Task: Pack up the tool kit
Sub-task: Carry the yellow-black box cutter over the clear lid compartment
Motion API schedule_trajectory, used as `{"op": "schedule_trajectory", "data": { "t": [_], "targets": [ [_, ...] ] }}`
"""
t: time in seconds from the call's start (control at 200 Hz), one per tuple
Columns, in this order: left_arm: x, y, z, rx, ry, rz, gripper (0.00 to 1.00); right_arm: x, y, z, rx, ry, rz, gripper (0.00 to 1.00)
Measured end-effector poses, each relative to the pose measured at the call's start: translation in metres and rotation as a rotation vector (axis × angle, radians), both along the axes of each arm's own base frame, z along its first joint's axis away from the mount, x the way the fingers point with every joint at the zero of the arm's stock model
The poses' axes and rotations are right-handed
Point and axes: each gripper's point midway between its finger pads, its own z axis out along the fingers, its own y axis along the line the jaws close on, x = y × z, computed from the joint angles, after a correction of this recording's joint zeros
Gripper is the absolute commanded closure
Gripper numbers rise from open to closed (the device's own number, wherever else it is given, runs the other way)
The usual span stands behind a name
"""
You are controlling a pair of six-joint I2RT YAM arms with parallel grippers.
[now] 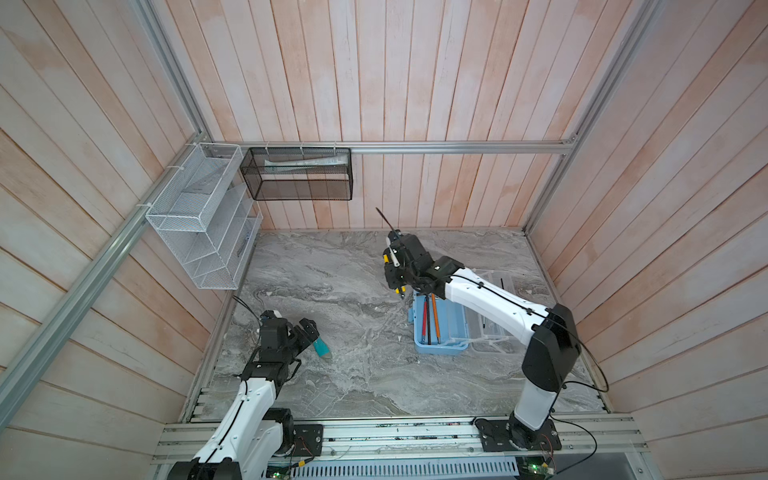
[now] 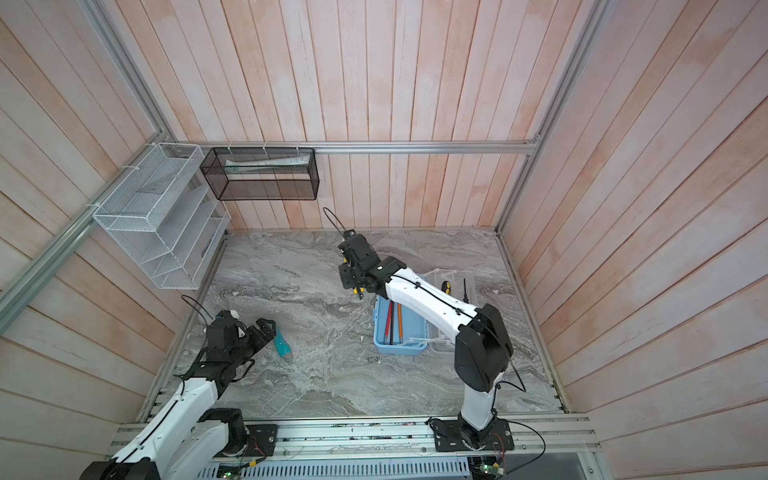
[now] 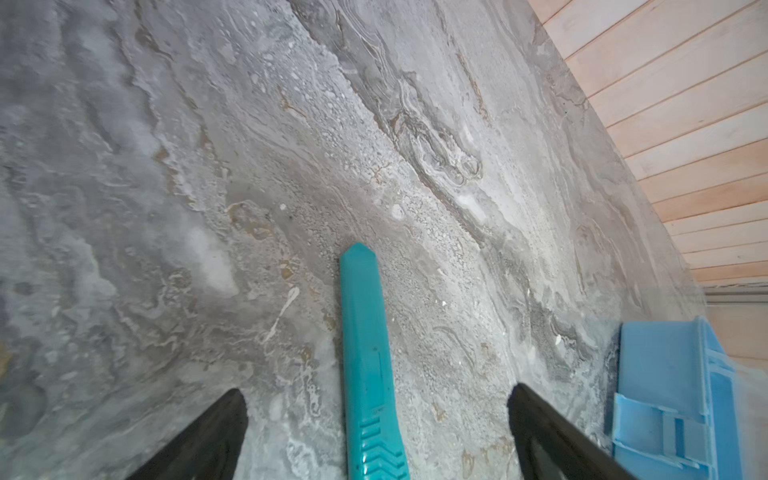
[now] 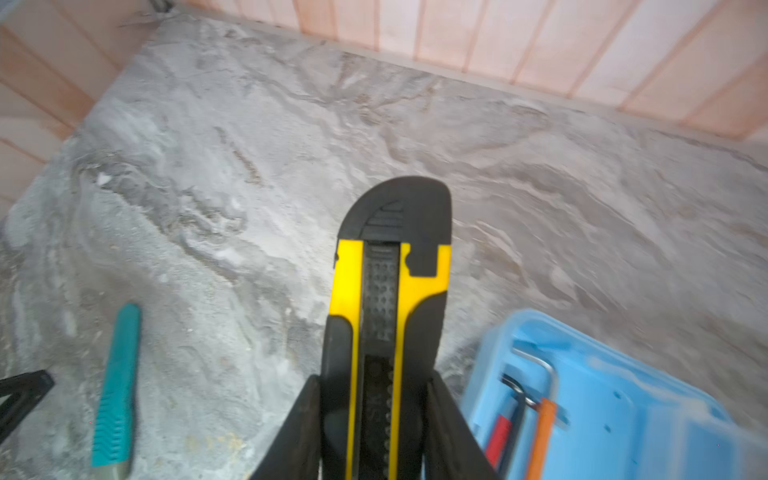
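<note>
**Item: tool kit** (image 1: 451, 332). Pale-blue rectangular plastic case, lying open on the grey marbled worktop (image 1: 340, 291).
- Handling (judged): light, stiff, thin-walled. The smooth sides are likely slippery and the open case slides easily when pushed. Best taken by a long rim wall or by the moulded fitting on its long side, not by the lid.
- Contents: several long tools (image 1: 430, 320) with red, black and orange shafts, lying side by side lengthwise. They look like hex keys, though the right wrist view is blurred here.

**Attached: clear lid and trays** (image 1: 494, 332). They lie flat against the kit's long side, partly under the right arm. The plastic is thin and probably flexible, and would crack if pinched hard.

**Yellow-and-black utility knife** (image 4: 380, 291). It is held in the air just beyond the kit's far short end.
- The right hand (image 4: 376, 419) is closed partway onto the knife body, one finger on each narrow edge.
- The knife's butt end points away from the hand.
- Handling (judged): rigid and light, and the ribbed slider gives some grip.

**Teal utility knife** (image 3: 368, 353). It lies flat on the worktop, well apart from the kit, off the kit's left long side.
- The left hand (image 3: 376, 395) is spread fully and holds nothing, with a finger on either side of the knife and neither touching it.
- Handling (judged): take it across the ridged end of the body.
</note>
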Motion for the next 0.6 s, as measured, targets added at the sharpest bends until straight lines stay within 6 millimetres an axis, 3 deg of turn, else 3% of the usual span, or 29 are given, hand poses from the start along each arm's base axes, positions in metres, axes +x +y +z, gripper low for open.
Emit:
{"op": "schedule_trajectory", "data": {
  "t": [0.11,0.27,0.6],
  "targets": [
    [0.004,-0.007,-0.003,-0.016,0.001,-0.019,0.00,-0.004,-0.051,-0.014,-0.046,0.006,-0.116,0.98],
    [0.006,-0.014,-0.012,-0.025,0.027,-0.038,0.00,-0.016,-0.099,-0.033,-0.064,0.042,-0.221,0.98],
    [0.010,-0.027,-0.017,-0.036,0.030,-0.072,0.00,-0.028,-0.161,-0.055,-0.084,0.080,-0.359,0.98]
  ]
}}
